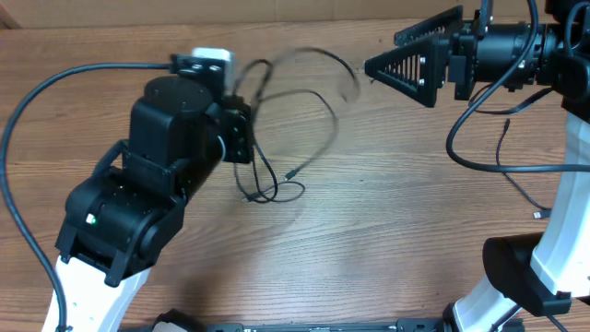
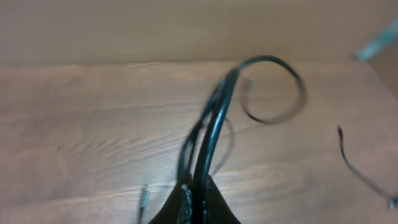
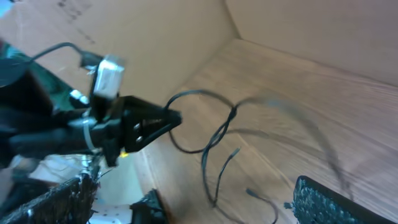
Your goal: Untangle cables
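Observation:
Thin black cables form a tangled bunch that trails onto the wooden table; its raised loops are blurred. My left gripper is shut on the bunch, and in the left wrist view the cords rise straight out from between its closed fingers. My right gripper hangs wide open at the back right, apart from the cables, with nothing between its fingers. In the right wrist view, the right gripper faces the left gripper and the hanging cables. Another thin cable lies separately at the right.
A white block sits on top of the left gripper's wrist. Thick black robot cables curve around the left arm and loop under the right arm. The right arm's white base stands at the front right.

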